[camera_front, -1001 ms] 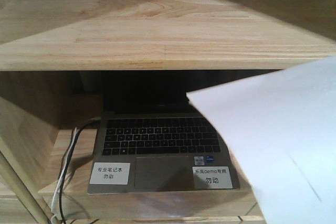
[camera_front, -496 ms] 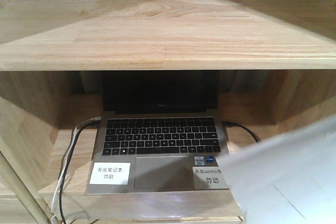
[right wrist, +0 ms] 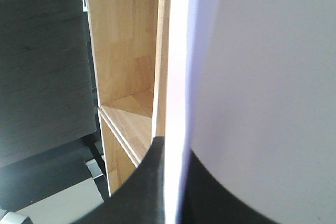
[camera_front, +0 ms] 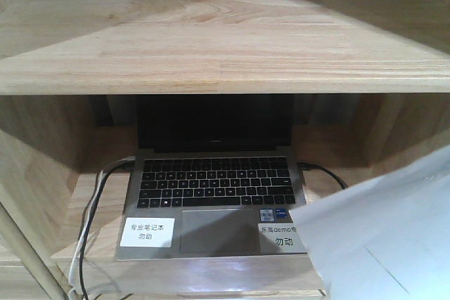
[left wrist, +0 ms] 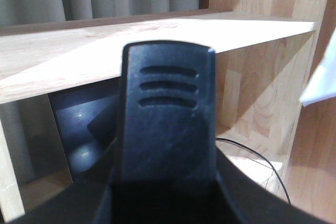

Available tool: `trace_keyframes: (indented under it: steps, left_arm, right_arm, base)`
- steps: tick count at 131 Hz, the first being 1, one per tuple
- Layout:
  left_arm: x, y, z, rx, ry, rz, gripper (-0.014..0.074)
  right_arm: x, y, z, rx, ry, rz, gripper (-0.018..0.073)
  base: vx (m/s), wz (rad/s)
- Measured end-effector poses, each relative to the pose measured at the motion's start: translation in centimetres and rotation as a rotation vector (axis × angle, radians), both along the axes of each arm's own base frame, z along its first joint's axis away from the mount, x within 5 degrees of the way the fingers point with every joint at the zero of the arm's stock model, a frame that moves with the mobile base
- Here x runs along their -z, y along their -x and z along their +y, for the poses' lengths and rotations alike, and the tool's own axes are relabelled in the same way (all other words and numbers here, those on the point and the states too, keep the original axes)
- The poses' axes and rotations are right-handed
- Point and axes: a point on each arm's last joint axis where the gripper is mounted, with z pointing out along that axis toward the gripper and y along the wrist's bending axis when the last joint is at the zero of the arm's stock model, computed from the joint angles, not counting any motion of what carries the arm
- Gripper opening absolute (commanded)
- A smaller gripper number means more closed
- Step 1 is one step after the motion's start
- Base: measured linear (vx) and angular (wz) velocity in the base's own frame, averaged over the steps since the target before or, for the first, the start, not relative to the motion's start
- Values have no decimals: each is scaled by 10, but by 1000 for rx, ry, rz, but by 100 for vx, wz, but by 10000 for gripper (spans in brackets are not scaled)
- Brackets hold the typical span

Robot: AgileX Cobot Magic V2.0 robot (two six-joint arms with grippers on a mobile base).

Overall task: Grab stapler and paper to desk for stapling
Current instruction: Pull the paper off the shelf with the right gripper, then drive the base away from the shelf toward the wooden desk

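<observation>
Because the right claw [right wrist: 173, 195] pinches the paper [camera_front: 380, 237] by one edge, the sheet loose in front of the shelved laptop [camera_front: 211, 194], and the left claw [left wrist: 165, 200] looks closed on the upright stapler [left wrist: 168, 108], a quick swing toward the unseen bench could snag or slip the sheet.

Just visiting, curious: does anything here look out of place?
Yes. The paper hangs tilted in mid-air at lower right, hiding a front corner of the laptop. It lies on no surface, pinched in the right tool.
</observation>
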Motion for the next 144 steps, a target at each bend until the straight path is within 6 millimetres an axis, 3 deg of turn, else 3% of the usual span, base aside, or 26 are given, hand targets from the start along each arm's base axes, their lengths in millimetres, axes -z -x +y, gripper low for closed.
trace_keyframes:
  steps: [83,144]
  left_arm:
    - [0,0,0,0,0,0,-6]
    - [0,0,0,0,0,0,-6]
  right_arm:
    - [0,0,0,0,0,0,-7]
    - [0,0,0,0,0,0,-7]
  base:
    - [-1,2]
    - [-8,30]
